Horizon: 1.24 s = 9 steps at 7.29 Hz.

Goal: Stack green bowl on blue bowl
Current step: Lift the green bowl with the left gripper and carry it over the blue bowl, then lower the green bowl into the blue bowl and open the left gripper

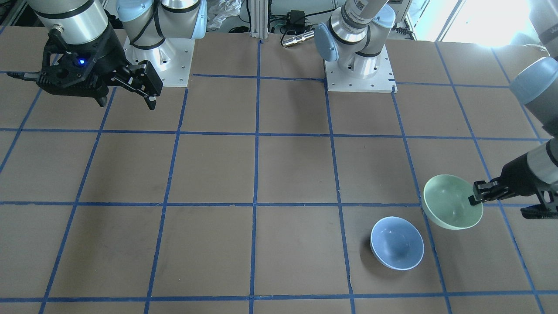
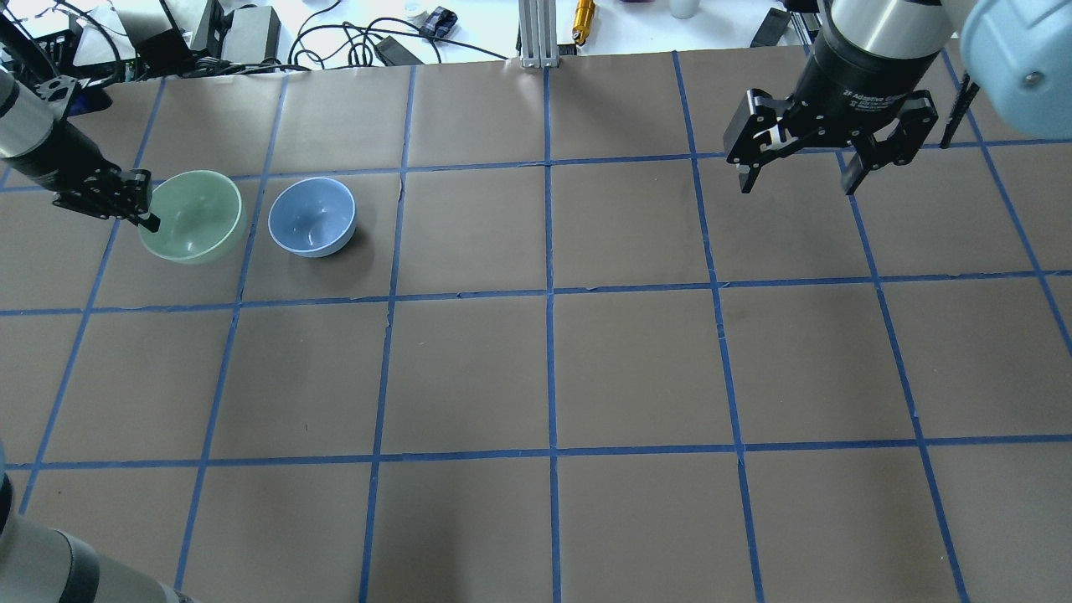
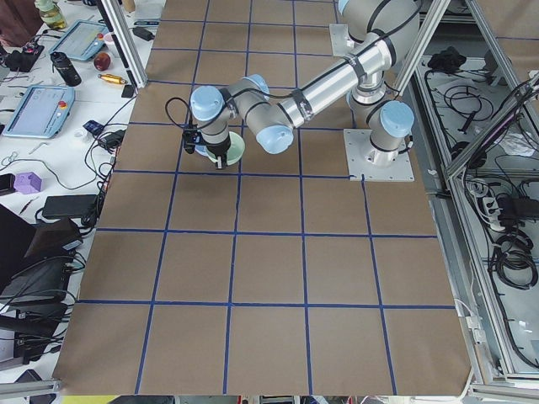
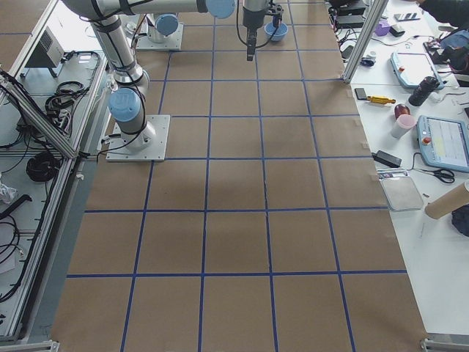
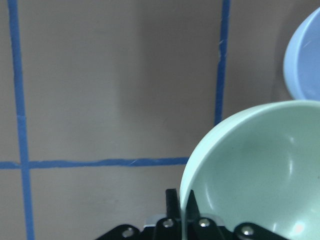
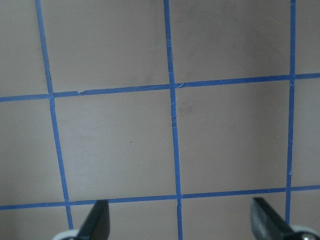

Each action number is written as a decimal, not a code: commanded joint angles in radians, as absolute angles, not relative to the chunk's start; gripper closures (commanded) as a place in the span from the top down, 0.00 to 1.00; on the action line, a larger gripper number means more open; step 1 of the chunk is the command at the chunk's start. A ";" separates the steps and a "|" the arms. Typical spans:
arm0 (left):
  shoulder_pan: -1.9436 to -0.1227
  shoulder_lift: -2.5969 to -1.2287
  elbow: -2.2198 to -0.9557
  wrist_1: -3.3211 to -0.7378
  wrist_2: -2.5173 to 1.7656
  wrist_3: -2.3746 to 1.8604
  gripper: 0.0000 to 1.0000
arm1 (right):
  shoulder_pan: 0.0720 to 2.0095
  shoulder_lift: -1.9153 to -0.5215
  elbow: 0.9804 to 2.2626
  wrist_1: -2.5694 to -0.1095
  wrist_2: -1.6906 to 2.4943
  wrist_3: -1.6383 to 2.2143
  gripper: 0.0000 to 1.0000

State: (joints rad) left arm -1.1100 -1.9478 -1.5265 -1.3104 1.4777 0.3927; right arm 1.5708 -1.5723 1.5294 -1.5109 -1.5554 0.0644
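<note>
The pale green bowl [image 2: 192, 215] hangs tilted above the table, held by its rim in my left gripper [image 2: 144, 209], which is shut on it. It also shows in the front view [image 1: 452, 202] and the left wrist view [image 5: 255, 170]. The blue bowl [image 2: 312, 216] sits upright on the table just beside the green bowl, apart from it; it shows in the front view [image 1: 396, 243] and at the left wrist view's right edge [image 5: 302, 60]. My right gripper [image 2: 800, 172] is open and empty, high over the far right of the table.
The brown table [image 2: 536, 368] is marked with blue tape squares. Cables, tools and a metal post [image 2: 536, 33] lie beyond its far edge. The two arm bases [image 1: 357, 65] stand at the robot's side of the table.
</note>
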 commanded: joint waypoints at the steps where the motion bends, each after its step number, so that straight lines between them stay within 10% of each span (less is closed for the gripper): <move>1: -1.256 -2.015 -1.491 -1.225 1.473 0.167 0.00 | 1.571 -1.572 1.529 -1.511 -1.555 0.064 1.00; 5: -1.269 -2.077 -1.500 -1.186 1.473 0.163 0.00 | 1.571 -1.572 1.529 -1.511 -1.555 0.064 1.00; 6: -1.267 -2.082 -1.500 -1.168 1.473 0.164 0.30 | 1.571 -1.572 1.529 -1.511 -1.555 0.064 1.00; 7: -1.267 -2.082 -1.502 -1.158 1.473 0.169 0.99 | 1.571 -1.572 1.529 -1.511 -1.555 0.064 1.00; 9: -1.300 -2.021 -1.491 -1.208 1.479 0.152 1.00 | 1.571 -1.572 1.529 -1.511 -1.555 0.064 1.00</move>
State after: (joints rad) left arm -1.2766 -2.0579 -1.4975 -1.1789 1.4741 0.1613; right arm 1.5708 -1.5723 1.5294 -1.5110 -1.5555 0.0644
